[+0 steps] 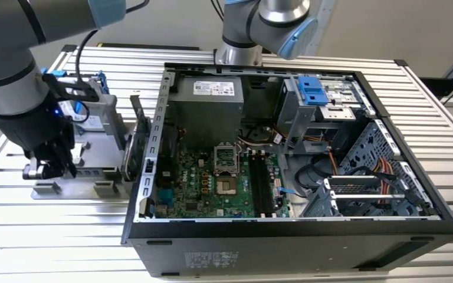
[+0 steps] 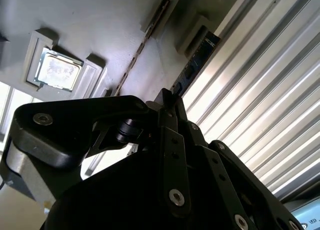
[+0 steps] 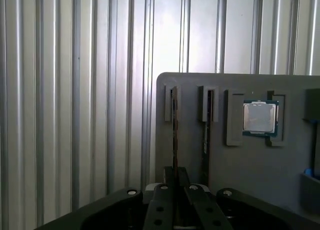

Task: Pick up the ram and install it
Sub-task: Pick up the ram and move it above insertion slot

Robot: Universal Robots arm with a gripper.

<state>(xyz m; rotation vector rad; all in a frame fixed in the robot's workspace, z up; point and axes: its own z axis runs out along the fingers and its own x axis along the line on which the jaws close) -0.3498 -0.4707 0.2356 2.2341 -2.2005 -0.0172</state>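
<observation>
Slatted table (image 1: 22,236) with computer case (image 1: 289,250), fixture (image 1: 77,184)

Near end of ram (image 3: 175,132) behind hand (image 3: 175,172)

1. Gripper (image 3: 175,171) is clamping the ram (image 3: 175,125), which is held on edge above the slot nearest one edge of the grey fixture (image 3: 190,82). Bare ribbed tabletop (image 3: 75,99) is lying open beyond that edge.
2. Second stick (image 3: 206,125) is standing just beside the ram, pinching the room on its other side.
3. In the exterior view, dark card (image 1: 138,138) and case wall (image 1: 160,118) are rising between the fixture and the motherboard (image 1: 203,188).
4. Black memory slots (image 1: 259,183) are lying open from above. Power supply (image 1: 207,100) and cables (image 1: 325,147) are crowding the case's far side.
</observation>
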